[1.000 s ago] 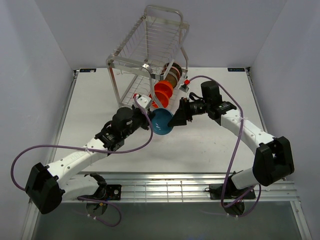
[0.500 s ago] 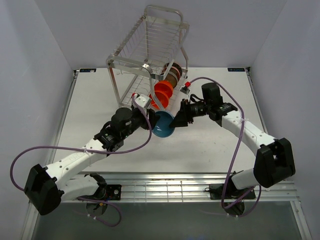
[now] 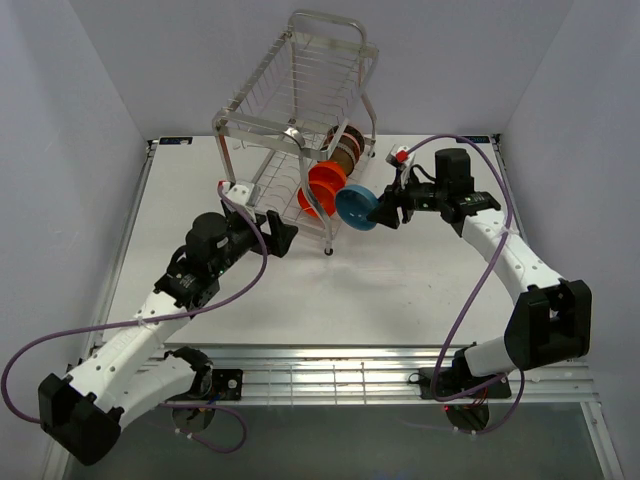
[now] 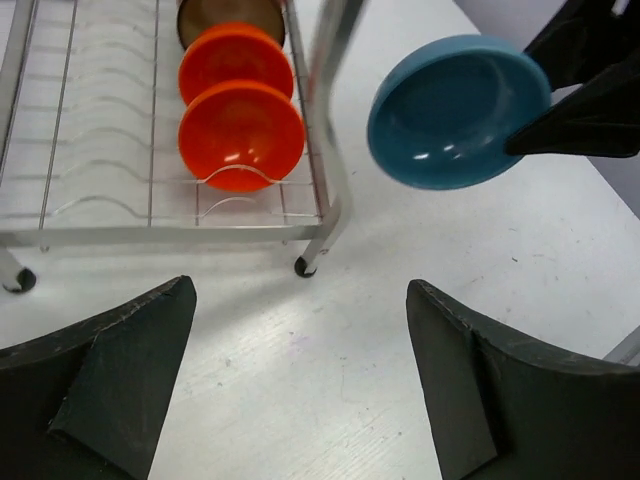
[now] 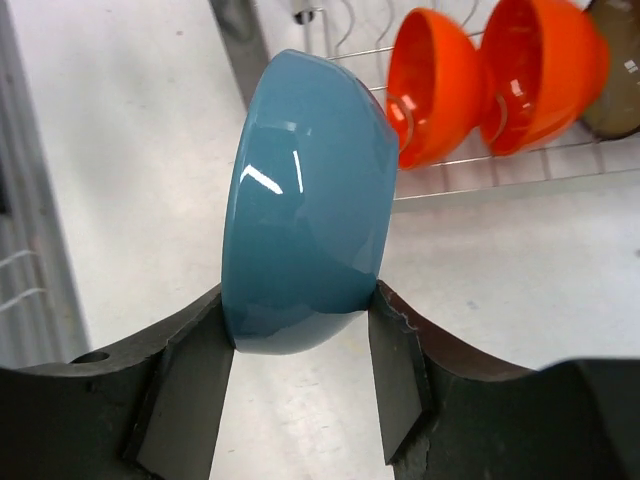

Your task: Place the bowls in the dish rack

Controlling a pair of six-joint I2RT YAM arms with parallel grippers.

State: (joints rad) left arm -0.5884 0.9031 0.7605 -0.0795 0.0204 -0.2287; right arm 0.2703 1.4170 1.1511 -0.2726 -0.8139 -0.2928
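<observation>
**Blue bowl gripped beside the rack, left arm's fingers wide apart**

The right end effector (image 3: 380,209) is clamped on the blue bowl (image 3: 357,207). The right wrist view shows it plainly: one dark finger (image 5: 190,375) presses the bowl's left side and the other presses its right, with the bowl standing on edge between them. The bowl's hollow faces the left arm, and its glossy inside shows in the left wrist view.

Seen from above, the blue bowl hangs at 4 o'clock from the dish rack (image 3: 300,80), just outside the rack's near corner post and not in any slot.

Over on the other side, the left end effector (image 3: 278,235) sits at 7 o'clock from the rack with its fingers spread wide and nothing between them. Only bare tabletop (image 3: 400,290) shows in that gap.

Inside the rack's lower tier, two orange bowls (image 3: 325,185) stand on edge in the wire slots, one right behind the other. At 12 o'clock from them in the left wrist view, deeper in the same row, the dark brown bowl (image 3: 345,150) pokes into frame.
</observation>
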